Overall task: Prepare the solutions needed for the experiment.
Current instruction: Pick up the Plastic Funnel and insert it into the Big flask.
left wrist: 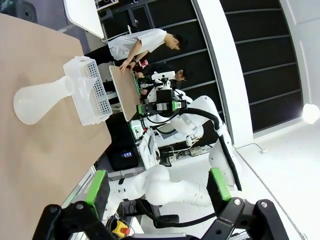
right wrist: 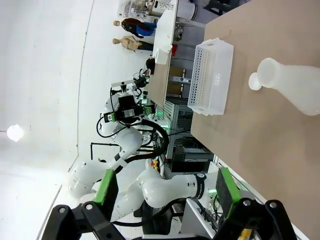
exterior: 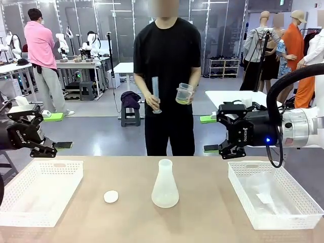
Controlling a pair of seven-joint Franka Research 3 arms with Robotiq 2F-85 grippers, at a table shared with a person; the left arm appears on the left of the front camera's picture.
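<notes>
Solution [exterior: 183,100]: small yellow-green amount in a clear cup [exterior: 184,91] held by the person's hand [exterior: 193,90] at the far side, well apart from both tools. Left tool [exterior: 44,129] and right tool [exterior: 223,130] hover at the sides of the surface [exterior: 202,212], jaws apart, gripping nothing. Flask [exterior: 165,186] stands mid-surface, lower down between them.

The left hand [left wrist: 157,185] has its green-padded fingers [left wrist: 97,186] spread wide, with nothing between them. A pale, see-through flask [left wrist: 37,100] stands on the tan worktop [left wrist: 30,165]. Behind the flask's neck sits a white mesh basket [left wrist: 92,92]. Well beyond the flask, past the worktop's edge, the right hand [left wrist: 159,106] faces this way, its jaws apart.
</notes>
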